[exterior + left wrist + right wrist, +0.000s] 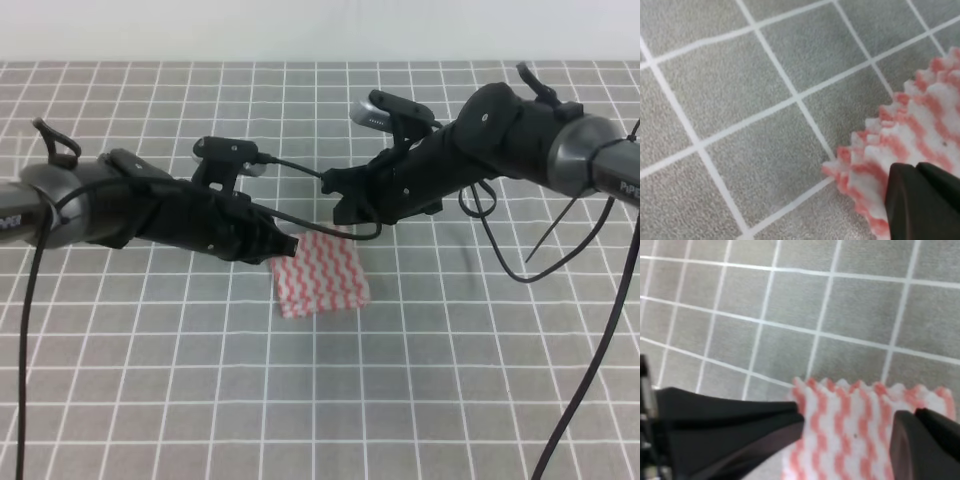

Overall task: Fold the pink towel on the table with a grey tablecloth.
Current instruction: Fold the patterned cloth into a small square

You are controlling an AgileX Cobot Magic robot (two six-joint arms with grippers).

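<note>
Grey checked cloth with thin white grid lines covers the whole bench [150,400], and nothing lies on it but the towel. Both arms lean in from the sides and meet over the middle. Between them the pink towel [320,275] lies as a small striped rectangle, seemingly folded already, with layered zigzag edges showing in the left wrist view.

The left fingers [285,245] sit at the towel's far-left corner; in the left wrist view one dark fingertip [920,200] rests over the frilly edge [865,165], but whether the pair is pinching the cloth or only touching it I cannot tell. The right fingers [345,205] stand at the towel's far edge; in the right wrist view they are spread, one finger [740,425] at the left of the cloth [855,430] and the other [927,440] at the right, with the stripes lying flat between them.

Judging by this, a fold is being set or another one started. Next, each pair should close on its own corner, lift together and carry that edge across evenly.
</note>
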